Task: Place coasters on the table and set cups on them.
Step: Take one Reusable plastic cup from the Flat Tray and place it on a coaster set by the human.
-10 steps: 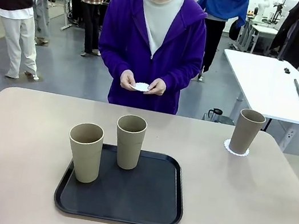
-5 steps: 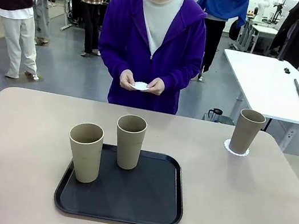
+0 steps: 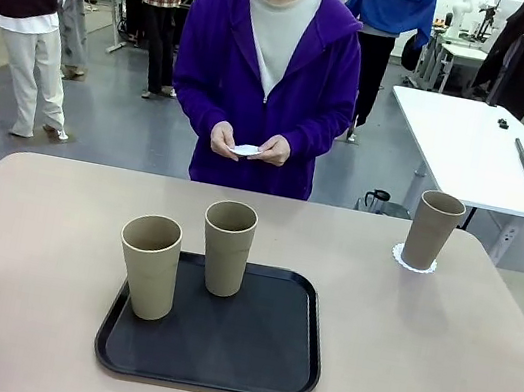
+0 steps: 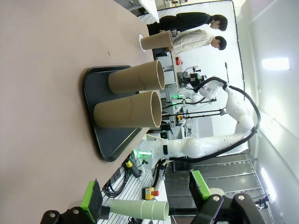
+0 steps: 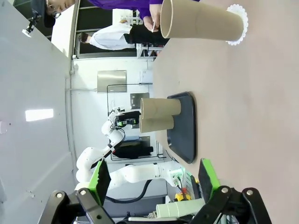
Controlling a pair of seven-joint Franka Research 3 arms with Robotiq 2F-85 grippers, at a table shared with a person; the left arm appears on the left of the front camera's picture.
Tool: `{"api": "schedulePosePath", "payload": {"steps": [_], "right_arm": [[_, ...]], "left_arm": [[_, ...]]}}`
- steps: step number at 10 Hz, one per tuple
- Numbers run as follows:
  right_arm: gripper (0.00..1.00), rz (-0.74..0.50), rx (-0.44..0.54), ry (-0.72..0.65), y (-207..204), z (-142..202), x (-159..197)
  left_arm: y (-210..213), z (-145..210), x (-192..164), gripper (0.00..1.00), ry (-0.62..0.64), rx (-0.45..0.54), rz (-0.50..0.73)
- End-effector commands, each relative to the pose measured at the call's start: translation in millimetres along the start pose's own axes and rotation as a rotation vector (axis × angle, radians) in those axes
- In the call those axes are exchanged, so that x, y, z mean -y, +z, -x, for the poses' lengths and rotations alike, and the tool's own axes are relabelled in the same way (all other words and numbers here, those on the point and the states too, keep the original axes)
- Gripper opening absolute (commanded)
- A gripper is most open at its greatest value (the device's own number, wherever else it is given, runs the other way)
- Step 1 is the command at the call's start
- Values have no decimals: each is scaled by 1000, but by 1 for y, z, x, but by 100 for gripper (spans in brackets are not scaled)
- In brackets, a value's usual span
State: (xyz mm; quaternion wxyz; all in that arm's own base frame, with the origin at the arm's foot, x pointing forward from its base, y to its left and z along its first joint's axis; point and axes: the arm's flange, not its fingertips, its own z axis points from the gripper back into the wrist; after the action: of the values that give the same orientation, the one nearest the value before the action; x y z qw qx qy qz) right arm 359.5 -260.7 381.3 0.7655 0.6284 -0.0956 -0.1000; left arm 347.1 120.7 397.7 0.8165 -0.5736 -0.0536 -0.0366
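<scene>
Left wrist view: left tool [image 4: 145, 189], jaws wide, holding nothing. Ahead of it on the bench [image 4: 46, 70]: black tray [image 4: 113, 141] carrying two upright cups [image 4: 128, 109]. Right wrist view: right tool [image 5: 155, 175], jaws wide, empty. Ahead of it: third cup [image 5: 203, 21], standing on a coaster [image 5: 239, 23] on the bench. Farthest off, past the bench: person's hands [image 3: 275, 150], another coaster [image 3: 247, 151] held between them.
</scene>
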Motion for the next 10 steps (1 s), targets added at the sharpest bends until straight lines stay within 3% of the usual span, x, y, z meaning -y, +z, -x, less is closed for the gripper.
{"api": "schedulePosePath", "payload": {"steps": [1, 3, 6, 7, 10], "right_arm": [[100, 12, -32, -1, 4, -8, 4], [100, 29, -12, 34, 1, -8, 8], [100, 22, -82, 57, 1, -5, 3], [100, 9, -16, 26, -4, -7, 6], [100, 9, -16, 26, -4, -7, 6]], "left_arm": [[1, 0, 2, 100, -4, 11, 11], [1, 0, 2, 100, -4, 11, 11], [1, 0, 2, 100, -4, 11, 11], [1, 0, 2, 100, -4, 11, 11], [1, 0, 2, 100, -4, 11, 11]]}}
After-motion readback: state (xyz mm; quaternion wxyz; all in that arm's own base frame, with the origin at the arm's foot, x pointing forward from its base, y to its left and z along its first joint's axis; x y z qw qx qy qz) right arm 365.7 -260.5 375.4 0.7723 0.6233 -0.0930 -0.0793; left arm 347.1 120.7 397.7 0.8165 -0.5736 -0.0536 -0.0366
